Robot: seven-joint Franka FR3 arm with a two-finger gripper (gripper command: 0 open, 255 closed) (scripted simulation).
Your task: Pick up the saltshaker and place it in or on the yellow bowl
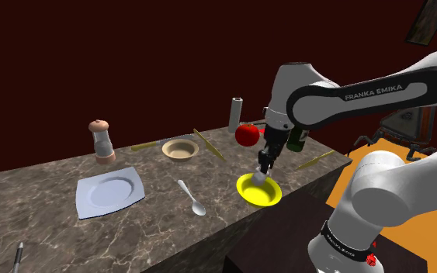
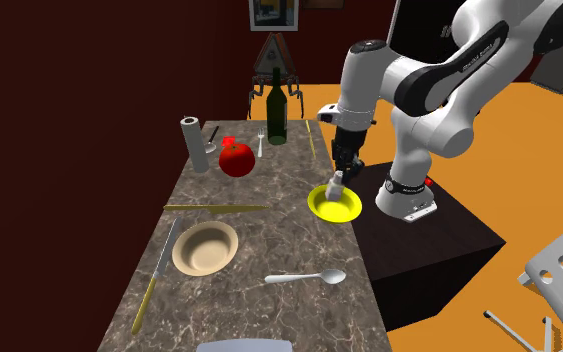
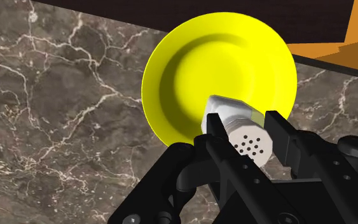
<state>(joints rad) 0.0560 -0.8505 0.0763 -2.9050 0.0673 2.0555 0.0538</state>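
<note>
Arm (image 1: 379, 93) lettered FRANKA EMIKA; gripper (image 3: 244, 127) clasps saltshaker (image 3: 227, 108) over yellow bowl (image 3: 190, 70)

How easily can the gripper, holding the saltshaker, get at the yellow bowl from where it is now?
Probably easily. The gripper, shut on the saltshaker, hangs right over the yellow bowl. Nothing stands between them, and the bowl's inside looks bare.

wine bottle (image 1: 296, 141) mostly hidden behind the arm — plate (image 2: 244, 345) in full view.
</note>
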